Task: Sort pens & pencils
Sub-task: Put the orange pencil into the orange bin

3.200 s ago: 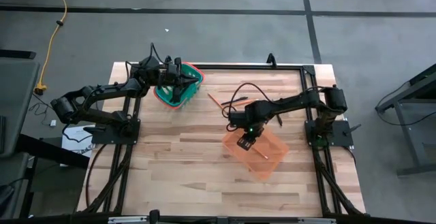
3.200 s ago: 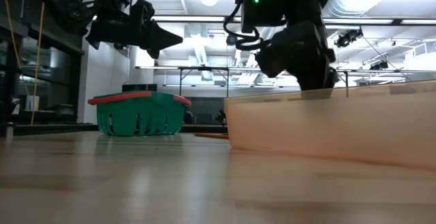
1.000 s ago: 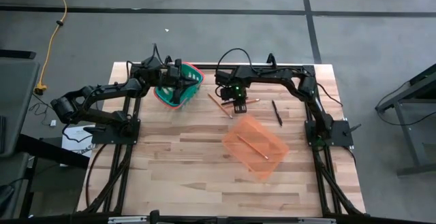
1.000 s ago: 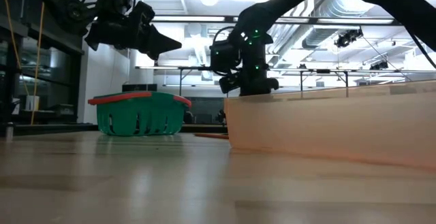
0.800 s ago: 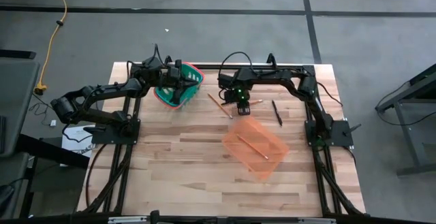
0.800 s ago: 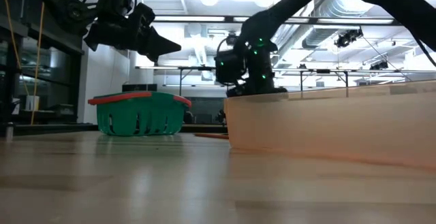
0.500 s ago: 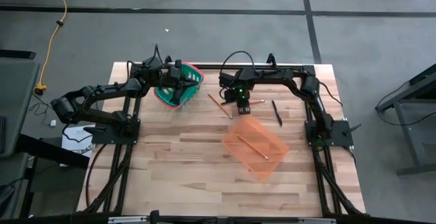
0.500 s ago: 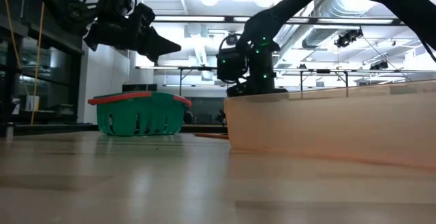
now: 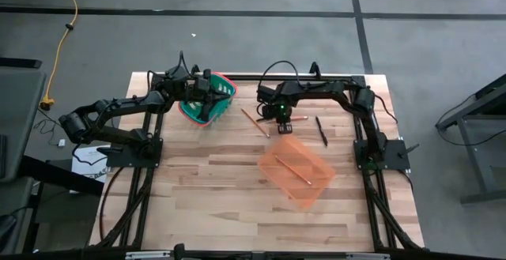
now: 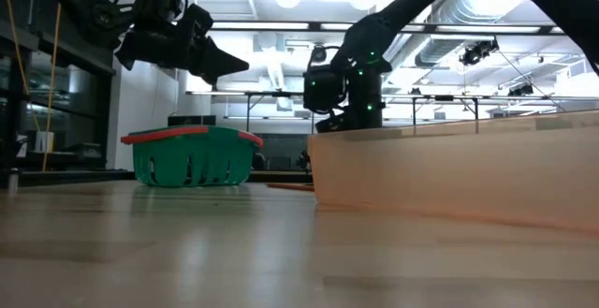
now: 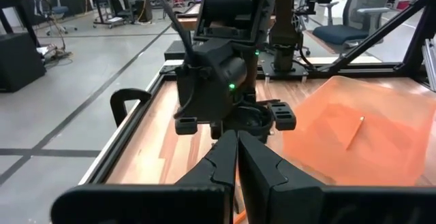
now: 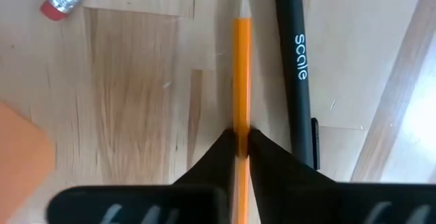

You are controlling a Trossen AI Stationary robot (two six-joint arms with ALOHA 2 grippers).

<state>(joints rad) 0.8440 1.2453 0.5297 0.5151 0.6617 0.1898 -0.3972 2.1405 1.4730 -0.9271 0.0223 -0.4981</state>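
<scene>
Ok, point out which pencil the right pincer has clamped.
The pencil lying right beside the black pen printed "scale", pinched between the right pincer's fingers. The other pencil lies loose in the orange basket.

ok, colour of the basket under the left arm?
Green plastic basket with a red rim; low view shows it best.
</scene>
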